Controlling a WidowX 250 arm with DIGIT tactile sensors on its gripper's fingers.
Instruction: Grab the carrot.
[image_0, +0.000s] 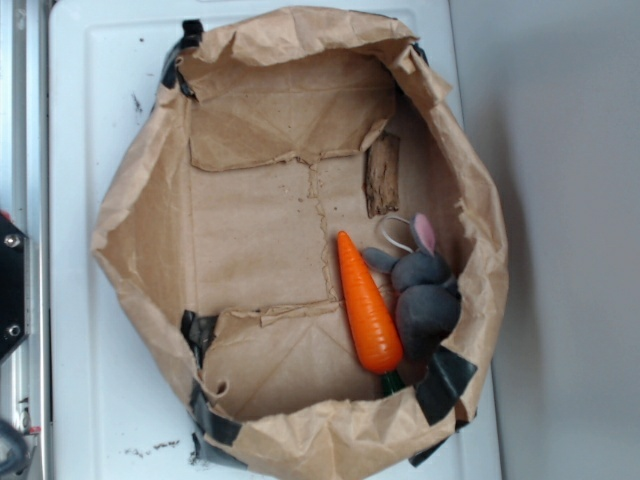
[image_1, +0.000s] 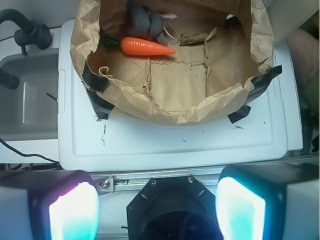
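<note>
Presently: carrot (image_0: 368, 312) lies on the floor of the paper bag (image_0: 140, 200), touching the grey plush rabbit (image_0: 425, 290). End effector (image_1: 157, 205) spread wide, empty, well short of the bag. Approach from the bare side, probably across the carrot's middle.

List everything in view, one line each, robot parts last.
carrot: one, bright orange with a dark-green stub, lying inside the bag against the plush.
plush rabbit: one, grey with a pink ear, beside the bag's wall.
paper bag: one, brown, open, black tape at its corners, on the white surface.
white surface: one, under the bag.
gripper: one, pads glowing cyan, open, short of the bag, holding nothing.
</note>
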